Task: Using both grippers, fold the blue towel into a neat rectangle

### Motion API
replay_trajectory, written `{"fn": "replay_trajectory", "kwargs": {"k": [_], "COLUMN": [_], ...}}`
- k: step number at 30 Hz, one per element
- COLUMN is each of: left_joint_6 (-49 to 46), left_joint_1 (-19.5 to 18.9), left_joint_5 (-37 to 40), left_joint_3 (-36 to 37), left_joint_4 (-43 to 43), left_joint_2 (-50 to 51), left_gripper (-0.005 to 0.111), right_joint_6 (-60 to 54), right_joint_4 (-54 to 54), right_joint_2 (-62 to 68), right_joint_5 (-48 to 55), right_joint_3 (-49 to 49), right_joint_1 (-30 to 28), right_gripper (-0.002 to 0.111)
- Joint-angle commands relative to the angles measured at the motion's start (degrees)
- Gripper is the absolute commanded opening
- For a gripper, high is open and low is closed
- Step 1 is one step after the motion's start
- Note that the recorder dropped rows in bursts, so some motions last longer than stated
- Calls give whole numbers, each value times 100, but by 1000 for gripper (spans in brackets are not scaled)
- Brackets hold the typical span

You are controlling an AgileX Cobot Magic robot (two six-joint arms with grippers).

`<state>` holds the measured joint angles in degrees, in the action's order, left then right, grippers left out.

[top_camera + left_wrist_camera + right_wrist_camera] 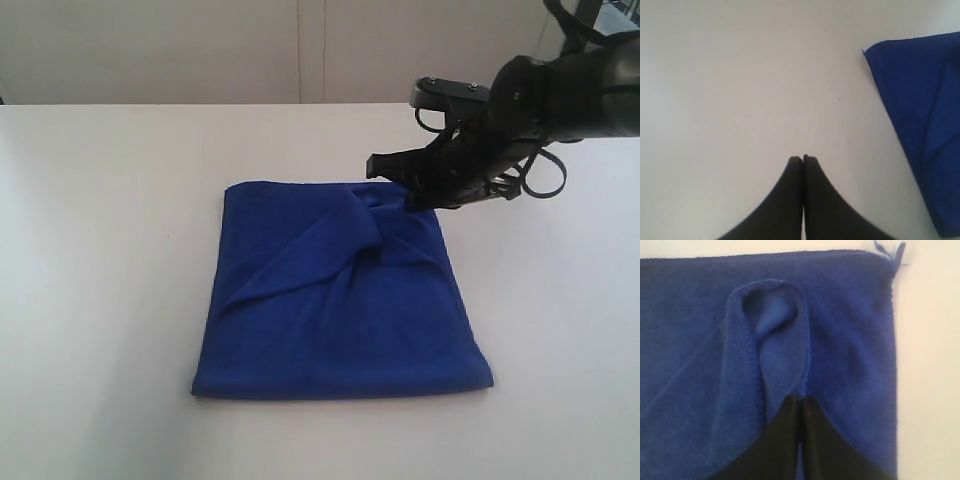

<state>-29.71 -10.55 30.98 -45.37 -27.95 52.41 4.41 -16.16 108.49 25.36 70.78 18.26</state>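
Royal-blue microfibre: the blue towel (340, 300) lay roughly square on the surface (100, 220). Right gripper (412, 203) sat at the towel's far right corner, jaws clamped on a hemmed loop (771, 305) of the top layer. Diagonal ridges ran from that pinch across the towel toward its left edge, so the layer was taut and bunched, not flat. Left gripper (803, 159) hovered over bare surface near one towel corner, clear of the cloth, jaws together, holding nothing. My read: fold in progress, not neat yet. To do it well: carry the pinched hem low and straight to the matching towel edge, line hem on hem, release only once the ridges have relaxed. Left gripper could pin the towel so the lower layer doesn't drag. Surface was plain matte white. Beyond the towel's far edge, a pale wall (150, 50) with a vertical panel seam.
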Motion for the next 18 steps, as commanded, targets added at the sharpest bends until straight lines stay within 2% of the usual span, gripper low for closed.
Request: {"fn": "replay_trajectory", "kwargs": {"k": [1,4,9,13,18], "left_joint_6": [-21,-21,-21,-21,-4], "left_joint_1": [-16,-16,-16,-16,-16], "left_joint_5": [2,2,26,248,356], "left_joint_3": [23,23,23,23,23], "left_joint_4": [-53,-53,-53,-72,-335], "left_joint_2": [-39,-39,-39,-39,-39], "left_gripper": [0,0,0,0,0], "right_joint_6": [-1032,-2197,-3613,-4180,-4501], "right_joint_4": [-1452,-2813,-4265,-4792,-4872], "right_joint_2": [-86,-138,-159,-159,-95], "right_joint_5": [58,228,777,1058,1299], "right_joint_3": [0,0,0,0,0], "right_joint_1": [0,0,0,0,0], "right_gripper": [0,0,0,0,0]}}
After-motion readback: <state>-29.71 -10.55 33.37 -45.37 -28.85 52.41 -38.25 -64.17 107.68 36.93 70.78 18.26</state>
